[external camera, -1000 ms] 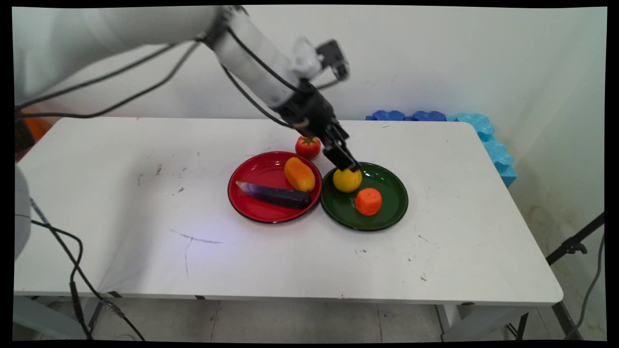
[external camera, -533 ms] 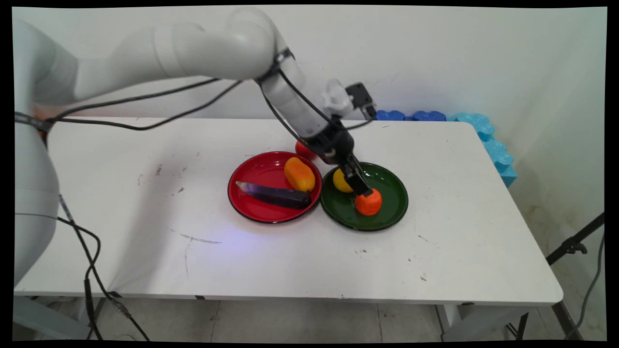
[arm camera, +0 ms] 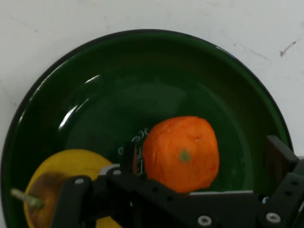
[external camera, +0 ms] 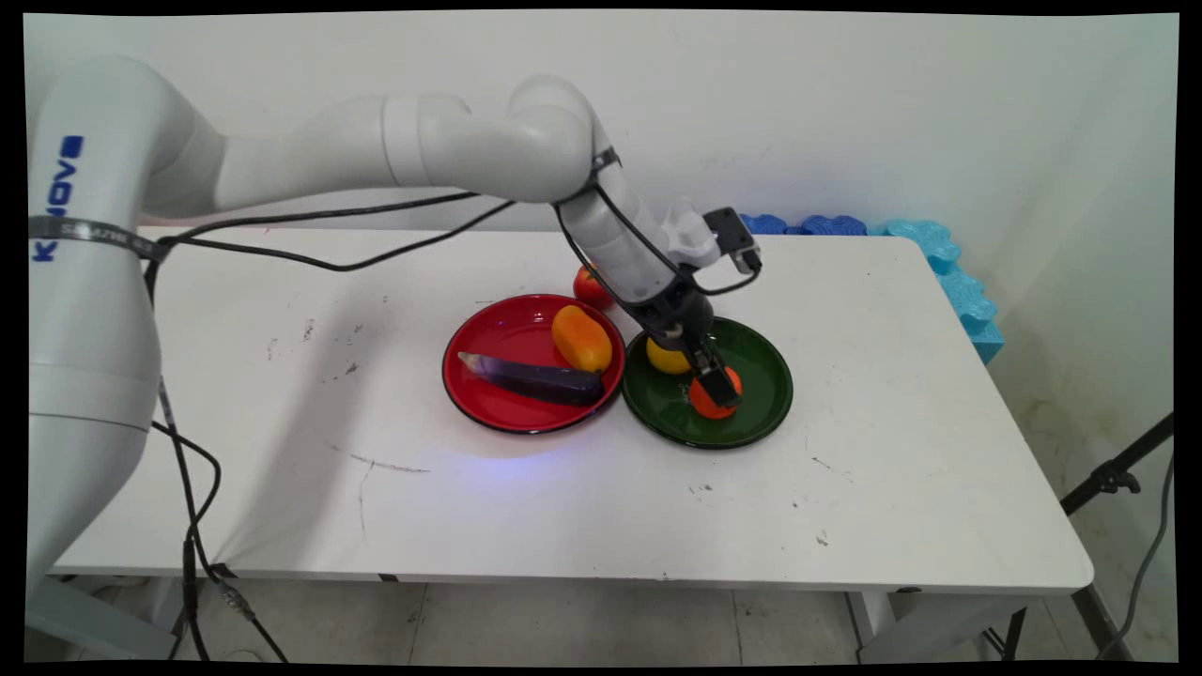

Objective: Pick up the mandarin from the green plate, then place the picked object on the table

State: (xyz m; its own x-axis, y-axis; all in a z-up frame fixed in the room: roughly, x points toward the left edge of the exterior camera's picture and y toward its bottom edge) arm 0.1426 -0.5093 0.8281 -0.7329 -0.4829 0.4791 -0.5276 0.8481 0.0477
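While open, pincer [arm camera: 202, 159] straddles orange fruit [arm camera: 181, 152].

Hand [arm camera: 202, 156] fingers spread around orange [arm camera: 181, 153] in green plate [arm camera: 57, 80]; yellow fruit [arm camera: 59, 183] beside.

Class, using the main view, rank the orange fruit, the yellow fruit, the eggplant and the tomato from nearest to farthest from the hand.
1. Orange fruit, at the hand, in the green plate.
2. Yellow fruit, same plate, its left.
3. Eggplant, in the red plate, and tomato, behind it: too close to call.

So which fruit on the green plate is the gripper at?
The orange, between the open gripper fingers; the yellow fruit sits off to one side.
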